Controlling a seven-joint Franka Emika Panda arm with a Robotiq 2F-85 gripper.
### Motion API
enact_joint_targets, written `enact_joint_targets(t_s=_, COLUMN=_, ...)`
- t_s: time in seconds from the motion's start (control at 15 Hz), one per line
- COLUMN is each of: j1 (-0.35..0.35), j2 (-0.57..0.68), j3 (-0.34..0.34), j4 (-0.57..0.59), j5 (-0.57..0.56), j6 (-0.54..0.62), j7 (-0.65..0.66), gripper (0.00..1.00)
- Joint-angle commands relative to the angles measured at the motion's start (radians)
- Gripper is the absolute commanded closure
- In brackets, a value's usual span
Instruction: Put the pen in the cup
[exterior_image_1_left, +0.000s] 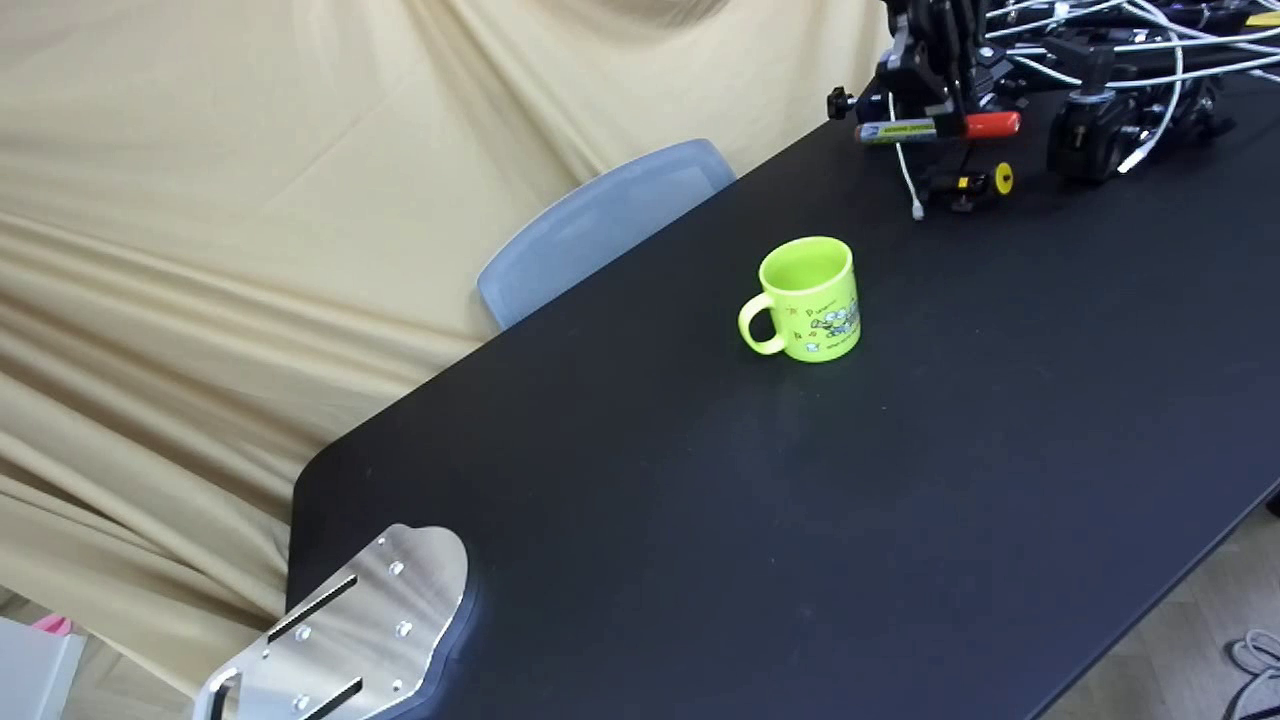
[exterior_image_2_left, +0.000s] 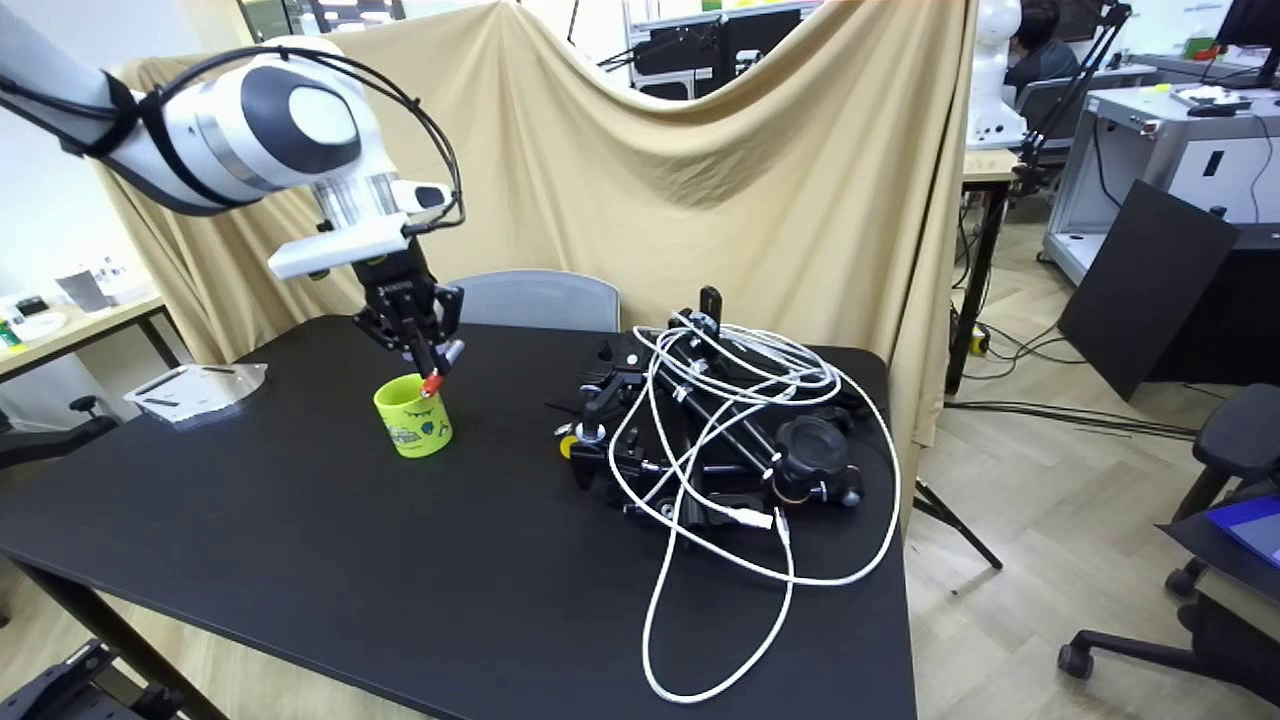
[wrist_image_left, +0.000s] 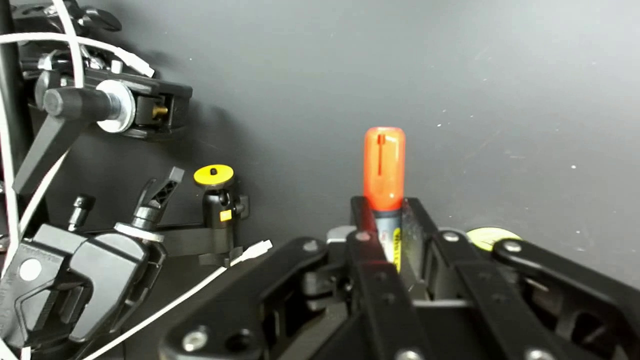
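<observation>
1. Wrist view and both exterior views show a smooth, matt black worktop (exterior_image_1_left: 640, 480).
2. White, jointed robot arm (exterior_image_2_left: 235, 140), reaching in over the worktop from the upper left of an exterior view.
3. Heap of black clamps and stands (exterior_image_2_left: 735, 425), looped with thin white cables (exterior_image_2_left: 790, 577), lying at one end of the worktop.
4. Pale blue-grey, smooth chair back (exterior_image_1_left: 610, 225), standing just beyond the worktop's edge.
5. Flat, silvery metal plate (exterior_image_1_left: 355, 635) with long slots and screw heads, at the opposite end from the heap.
6. Black, two-fingered end effector (wrist_image_left: 385, 212) at the arm's tip, raised above the worktop. It grips a slim, silver-grey marker pen (wrist_image_left: 384, 180) with a red-orange cap and yellow label, one finger pressed to each side.
7. Bright lime-green, round mug (exterior_image_1_left: 820, 325) with a side handle and small printed figures, upright on the worktop between plate and heap.
8. Smallest is the pen: held off the worktop and outside the mug, nearly level in an exterior view, its capped end jutting past the fingertips in the wrist view.
</observation>
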Motion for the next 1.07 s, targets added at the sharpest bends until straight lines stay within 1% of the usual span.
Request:
enact_joint_targets(t_s=0.0, j1=0.001, j2=0.013, j3=0.035, j4=0.130, j5=0.062, j6=-0.198, j7=-0.051, gripper=0.95)
enact_joint_targets(t_s=0.13, j1=0.005, j2=0.037, j3=0.049, j4=0.199, j5=0.081, j6=-0.300, j7=-0.058, gripper=0.95)
enact_joint_targets(t_s=0.33, j1=0.013, j2=0.095, j3=0.062, j4=0.302, j5=0.099, j6=-0.407, j7=-0.036, gripper=0.95)
enact_joint_targets(t_s=0.67, j1=0.026, j2=0.246, j3=0.077, j4=0.494, j5=0.159, j6=-0.590, j7=-0.021, gripper=0.95)
enact_joint_targets(t_s=0.93, j1=0.021, j2=0.320, j3=0.085, j4=0.583, j5=0.210, j6=-0.649, j7=-0.039, gripper=0.95)
enact_joint_targets(t_s=1.0, j1=0.025, j2=0.277, j3=0.080, j4=0.502, j5=0.184, j6=-0.590, j7=-0.041, gripper=0.80)
